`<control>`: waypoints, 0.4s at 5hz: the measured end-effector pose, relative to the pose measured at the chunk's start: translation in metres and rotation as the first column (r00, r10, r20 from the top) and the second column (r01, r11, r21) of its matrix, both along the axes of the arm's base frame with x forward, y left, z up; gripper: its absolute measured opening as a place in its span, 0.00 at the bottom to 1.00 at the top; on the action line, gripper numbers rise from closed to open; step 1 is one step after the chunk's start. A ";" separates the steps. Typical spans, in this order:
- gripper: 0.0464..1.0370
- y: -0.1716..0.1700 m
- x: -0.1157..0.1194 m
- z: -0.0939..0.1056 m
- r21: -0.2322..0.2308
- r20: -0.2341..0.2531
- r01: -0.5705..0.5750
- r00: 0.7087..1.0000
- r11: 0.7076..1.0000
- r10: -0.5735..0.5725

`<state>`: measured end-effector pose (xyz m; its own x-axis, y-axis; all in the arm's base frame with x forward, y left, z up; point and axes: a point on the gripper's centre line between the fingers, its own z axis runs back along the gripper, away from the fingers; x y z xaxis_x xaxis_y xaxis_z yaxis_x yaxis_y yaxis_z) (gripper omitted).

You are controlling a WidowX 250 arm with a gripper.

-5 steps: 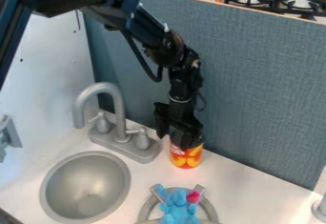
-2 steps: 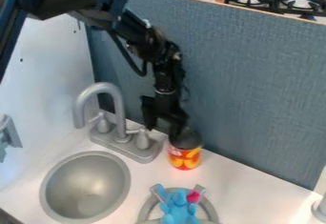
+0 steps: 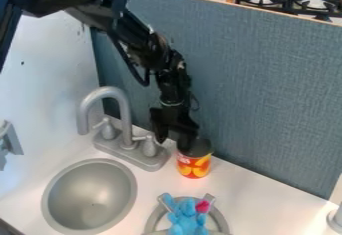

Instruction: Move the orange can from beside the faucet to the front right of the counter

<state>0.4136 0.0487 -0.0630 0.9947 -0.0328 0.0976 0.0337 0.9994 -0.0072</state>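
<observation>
The black gripper [image 3: 173,139] hangs between the faucet and a can, its two fingers spread apart. One finger is beside the faucet's right handle; the other overlaps the dark top of the can, and whether it touches the can cannot be told. Upright on the white counter stands the can [image 3: 193,167], red and orange with a dark top. A blue plush toy [image 3: 188,219] with a pink patch lies on a round grey ring-shaped part at the front.
A grey faucet [image 3: 121,124] rises left of the gripper, behind a round grey sink basin [image 3: 89,195]. The blue-grey panel [image 3: 267,94] stands close behind the can. A white wall [image 3: 47,74] bounds the left side, and a stove [image 3: 290,1] is beyond the panel.
From above the can, the gripper has shifted left, uncovering more of the can's dark top. The can sits very slightly nearer the front. Toy and faucet are unmoved.
</observation>
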 end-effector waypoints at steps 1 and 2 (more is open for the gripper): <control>0.96 -0.032 0.003 -0.003 -0.073 -0.008 0.056 0.998 0.996 -0.057; 0.96 -0.055 0.000 -0.005 -0.143 -0.007 0.077 0.997 0.987 -0.078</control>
<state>0.4136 -0.0061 -0.0684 0.9909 -0.0965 0.0942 0.1100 0.9826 -0.1499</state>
